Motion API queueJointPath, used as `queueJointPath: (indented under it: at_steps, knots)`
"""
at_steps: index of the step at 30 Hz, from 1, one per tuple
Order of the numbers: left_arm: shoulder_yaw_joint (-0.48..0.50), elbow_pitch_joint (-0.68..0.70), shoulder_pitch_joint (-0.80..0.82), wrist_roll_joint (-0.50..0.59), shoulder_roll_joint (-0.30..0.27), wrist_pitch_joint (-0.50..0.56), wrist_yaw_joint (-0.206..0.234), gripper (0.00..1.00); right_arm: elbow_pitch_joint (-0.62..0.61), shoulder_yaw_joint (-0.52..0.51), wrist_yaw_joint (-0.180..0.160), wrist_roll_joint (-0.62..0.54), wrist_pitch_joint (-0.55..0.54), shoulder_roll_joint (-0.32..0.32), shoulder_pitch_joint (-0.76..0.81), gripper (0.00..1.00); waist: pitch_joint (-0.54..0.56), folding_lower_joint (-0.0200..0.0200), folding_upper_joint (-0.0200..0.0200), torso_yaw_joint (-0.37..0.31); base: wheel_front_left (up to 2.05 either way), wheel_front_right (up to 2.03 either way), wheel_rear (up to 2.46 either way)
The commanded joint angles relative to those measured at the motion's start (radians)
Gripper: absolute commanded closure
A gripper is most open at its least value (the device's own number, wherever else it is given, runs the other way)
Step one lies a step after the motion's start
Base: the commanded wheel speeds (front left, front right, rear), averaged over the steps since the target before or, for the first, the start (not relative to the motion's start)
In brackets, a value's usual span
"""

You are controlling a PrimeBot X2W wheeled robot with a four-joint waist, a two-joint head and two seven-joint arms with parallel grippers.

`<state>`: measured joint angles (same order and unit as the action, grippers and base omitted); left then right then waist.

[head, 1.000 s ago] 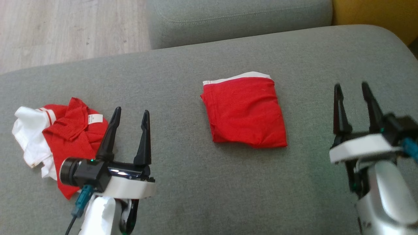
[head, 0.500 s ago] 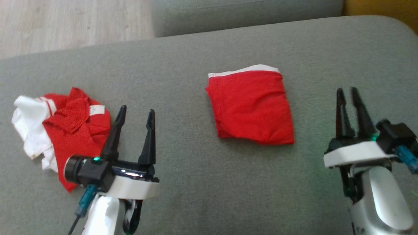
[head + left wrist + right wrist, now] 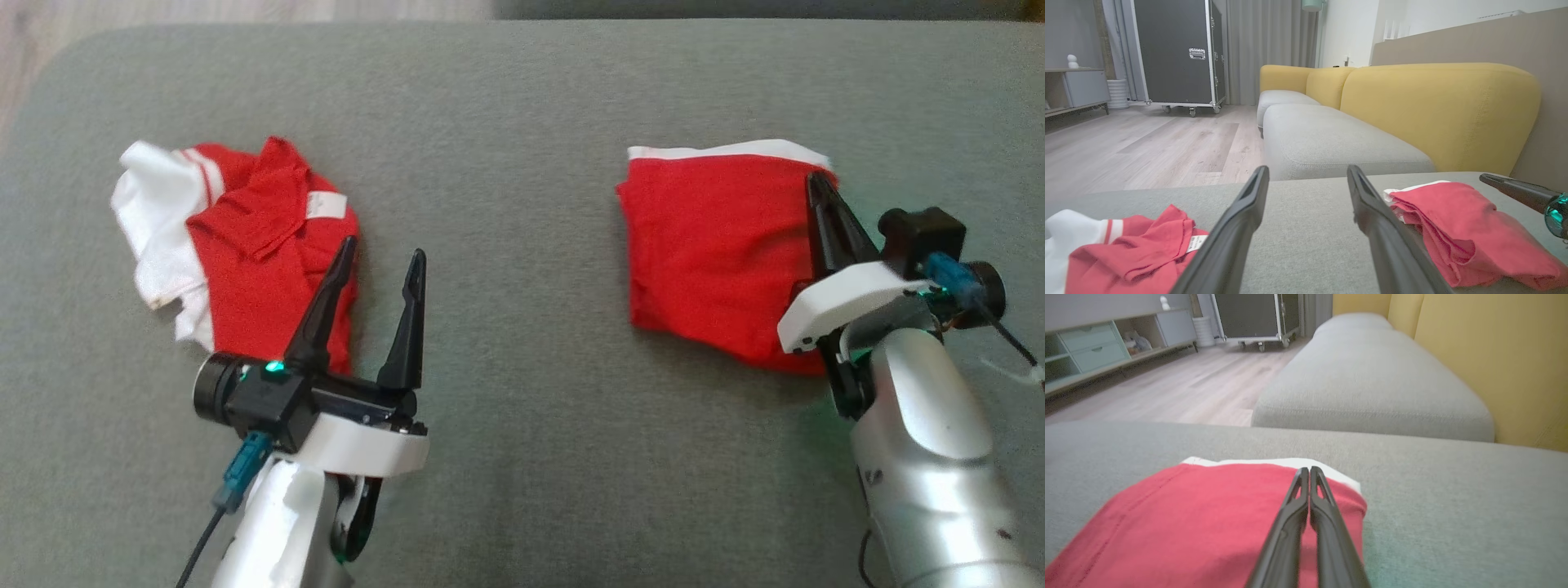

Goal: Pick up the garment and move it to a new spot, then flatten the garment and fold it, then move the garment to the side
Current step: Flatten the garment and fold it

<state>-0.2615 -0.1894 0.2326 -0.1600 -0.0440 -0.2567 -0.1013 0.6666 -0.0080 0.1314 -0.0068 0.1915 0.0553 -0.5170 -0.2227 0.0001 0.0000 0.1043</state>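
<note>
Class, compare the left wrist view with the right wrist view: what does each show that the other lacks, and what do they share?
Left wrist view's own: the crumpled red-and-white garment and the open left gripper. Right wrist view's own: the cabinet's pale green drawers. Shared: the right gripper, the folded garment, grey sofa seat, yellow backrest, wheeled black case.
</note>
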Motion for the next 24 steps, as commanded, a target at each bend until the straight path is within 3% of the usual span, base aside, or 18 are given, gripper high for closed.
queueJointPath:
  at_steps: [1,7,11,22,24]
  knots:
    - [0.023,0.027,0.036,-0.006,-0.006,-0.005,0.006,0.0,0.016,0.009,-0.001,-0.014,-0.01,-0.005,-0.047,1.0,-0.02,-0.0001,0.0,0.032,0.0,0.0,0.0]
    - [0.009,0.024,0.041,-0.012,-0.006,-0.005,0.01,0.0,0.222,-0.029,-0.001,-0.062,-0.044,-0.004,-0.116,1.0,-0.029,-0.0001,0.0,0.058,0.0,0.0,0.0]
    - [0.006,0.019,0.04,-0.013,-0.006,-0.005,0.011,0.0,0.279,-0.031,-0.001,-0.067,0.016,-0.005,-0.16,1.0,-0.02,-0.0001,0.0,0.063,0.0,0.0,0.0]
    - [0.001,0.016,0.032,-0.012,-0.006,-0.005,0.013,0.0,0.336,0.274,-0.001,0.12,0.06,-0.005,-0.197,1.0,0.005,-0.0001,0.0,0.06,0.0,0.0,0.0]
    - [-0.002,0.016,0.033,-0.014,-0.006,-0.005,0.013,0.0,0.359,0.32,-0.001,0.199,0.042,-0.005,-0.188,1.0,0.004,-0.0001,0.0,0.064,0.0,0.0,0.0]
